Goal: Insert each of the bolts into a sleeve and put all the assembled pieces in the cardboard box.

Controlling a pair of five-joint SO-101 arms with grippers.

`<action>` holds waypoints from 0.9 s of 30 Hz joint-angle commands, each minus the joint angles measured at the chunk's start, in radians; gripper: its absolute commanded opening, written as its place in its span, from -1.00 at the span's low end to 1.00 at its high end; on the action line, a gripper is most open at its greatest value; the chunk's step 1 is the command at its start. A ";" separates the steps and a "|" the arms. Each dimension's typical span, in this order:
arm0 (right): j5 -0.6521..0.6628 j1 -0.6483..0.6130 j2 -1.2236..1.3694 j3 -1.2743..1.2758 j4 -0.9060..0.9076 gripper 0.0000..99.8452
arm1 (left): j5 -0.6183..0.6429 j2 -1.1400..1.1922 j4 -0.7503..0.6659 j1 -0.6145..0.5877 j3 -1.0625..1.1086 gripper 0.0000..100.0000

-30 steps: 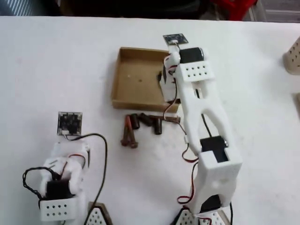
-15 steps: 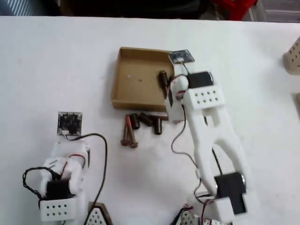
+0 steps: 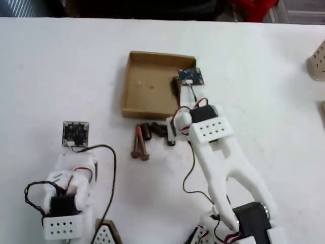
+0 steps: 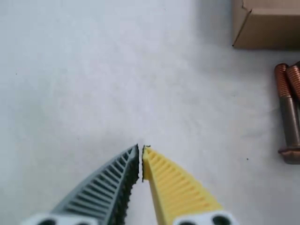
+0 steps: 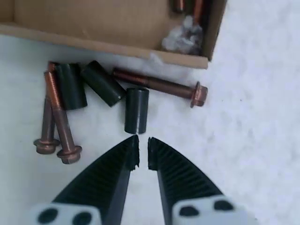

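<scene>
The cardboard box (image 3: 152,84) sits mid-table with two dark assembled pieces (image 3: 176,84) lying by its right wall. In front of it lie three black sleeves (image 5: 137,110) and three copper bolts (image 5: 159,86); two of the bolts (image 3: 138,143) lie side by side. My right gripper (image 5: 142,146) hovers just short of the nearest sleeve, shut with nothing between its black fingers. My left gripper (image 4: 141,151) is shut and holds nothing, low over bare table to the left of the bolts (image 4: 289,115).
A crumpled bit of clear tape (image 5: 183,38) lies in the box corner. The left arm (image 3: 66,203) sits folded at the near left. Pale perforated blocks (image 3: 317,61) stand at the far right edge. White table spreads on all sides.
The right arm drew back from over the box toward the near side, leaving the assembled pieces inside. The left arm has not moved.
</scene>
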 commanded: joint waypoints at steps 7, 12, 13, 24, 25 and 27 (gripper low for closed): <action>-0.032 -0.062 0.160 0.012 -0.143 -0.83 | -0.011 -0.005 0.003 -0.015 -0.002 -0.91; -0.035 -0.053 0.278 -0.014 -0.216 -0.84 | -0.011 -0.005 0.003 -0.015 -0.002 -0.91; -0.035 -0.051 0.288 -0.025 -0.216 -0.84 | -0.011 -0.005 0.003 -0.015 -0.002 -0.91; -0.029 -0.047 0.458 -0.074 -0.320 -0.85 | -0.011 -0.005 0.003 -0.015 -0.002 -0.91; -0.029 -0.041 0.464 -0.077 -0.318 -0.85 | -0.011 -0.005 0.003 -0.015 -0.002 -0.91; -0.029 -0.035 0.461 -0.078 -0.305 -0.87 | -0.011 -0.005 0.003 -0.015 -0.002 -0.92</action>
